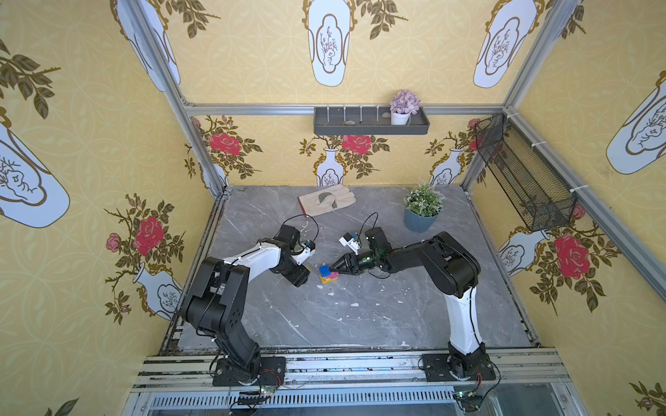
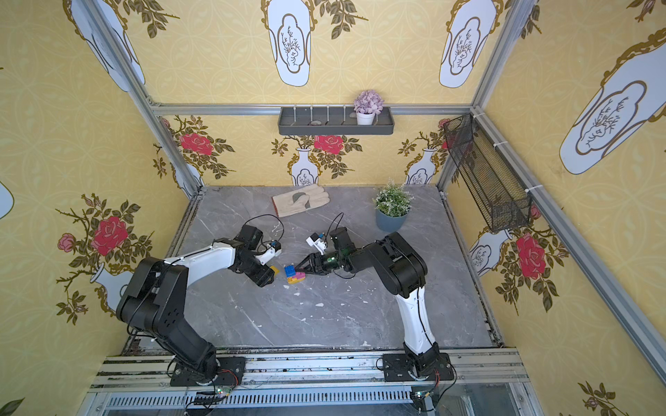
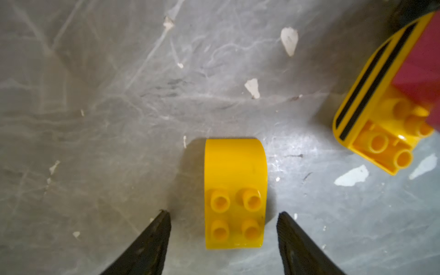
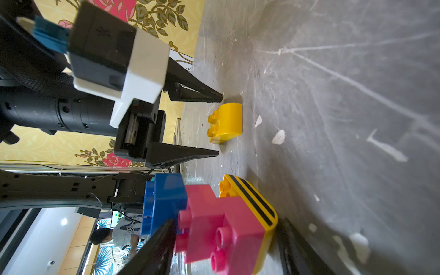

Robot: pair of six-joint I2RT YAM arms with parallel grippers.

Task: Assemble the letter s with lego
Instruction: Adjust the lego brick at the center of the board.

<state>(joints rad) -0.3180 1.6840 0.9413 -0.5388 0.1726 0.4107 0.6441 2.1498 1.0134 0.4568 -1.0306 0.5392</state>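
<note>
Four bricks look joined: the cluster, with its striped yellow brick, pink bricks and blue brick, lies on the bench, clasped by the right hand. The plain yellow brick sits apart just beside it, loose between the released left hand; it seems the last to attach. The glove and potted plant stand well clear.

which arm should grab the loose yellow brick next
Left: the left tool stands open astride the loose yellow brick, not touching it, while the right tool is shut on the joined bricks.
</note>
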